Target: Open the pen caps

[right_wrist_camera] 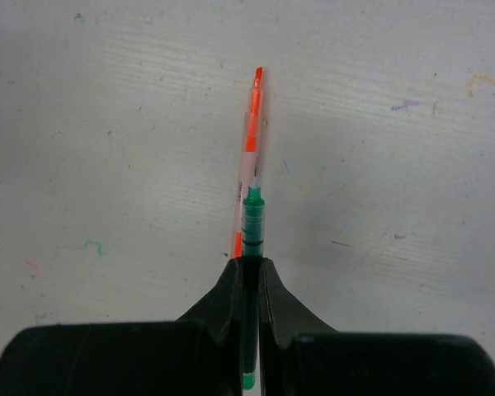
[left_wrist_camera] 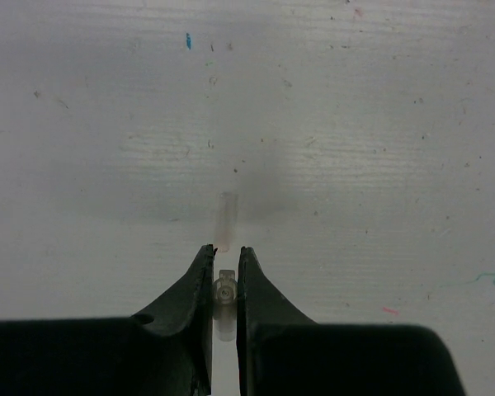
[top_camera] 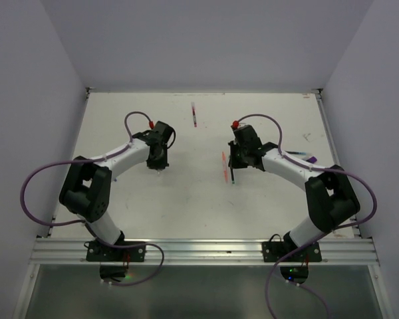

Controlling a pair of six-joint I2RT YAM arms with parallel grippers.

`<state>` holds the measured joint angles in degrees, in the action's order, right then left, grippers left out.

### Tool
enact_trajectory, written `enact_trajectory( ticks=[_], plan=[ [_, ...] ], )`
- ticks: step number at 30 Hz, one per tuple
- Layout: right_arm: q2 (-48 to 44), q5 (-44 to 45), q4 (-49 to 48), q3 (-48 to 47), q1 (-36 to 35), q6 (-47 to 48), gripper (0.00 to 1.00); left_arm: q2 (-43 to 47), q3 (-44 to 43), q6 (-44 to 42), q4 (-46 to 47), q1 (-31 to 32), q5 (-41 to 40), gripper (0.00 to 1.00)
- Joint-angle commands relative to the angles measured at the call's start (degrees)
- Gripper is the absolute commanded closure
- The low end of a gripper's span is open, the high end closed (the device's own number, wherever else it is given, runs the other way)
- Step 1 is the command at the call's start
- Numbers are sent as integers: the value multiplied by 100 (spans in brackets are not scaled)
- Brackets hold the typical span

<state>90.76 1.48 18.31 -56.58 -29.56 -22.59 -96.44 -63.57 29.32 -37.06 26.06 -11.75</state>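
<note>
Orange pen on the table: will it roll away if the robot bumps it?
Probably. The orange pen looks thin and round and lies loose on the flat table, so a sideways nudge could roll it. It lies straight, so likely stiff, and looks slim, so probably light.

Bare table (top_camera: 186, 212) lies wide at centre; an orange pen (right_wrist_camera: 252, 124) just past the right claw (right_wrist_camera: 247, 262) obstructs.

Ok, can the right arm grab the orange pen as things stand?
Probably not yet: the orange pen lies unobstructed just ahead, but the right gripper is shut on a green pen, so it would need to release that first.
</note>
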Motion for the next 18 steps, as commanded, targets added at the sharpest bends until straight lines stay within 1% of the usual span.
enact_trajectory(
  ticks=[1,8,18],
  plan=[
    [73,-112,-240,-248,29,114,100,-50,-226,-41,-47,13,-459,100],
    [222,-95,-248,-257,100,176,100,-225,-270,-14,-328,-22,-1180,100],
    [477,-130,-328,-336,240,273,100,-322,-164,30,-223,-189,-1409,100]
  ],
)
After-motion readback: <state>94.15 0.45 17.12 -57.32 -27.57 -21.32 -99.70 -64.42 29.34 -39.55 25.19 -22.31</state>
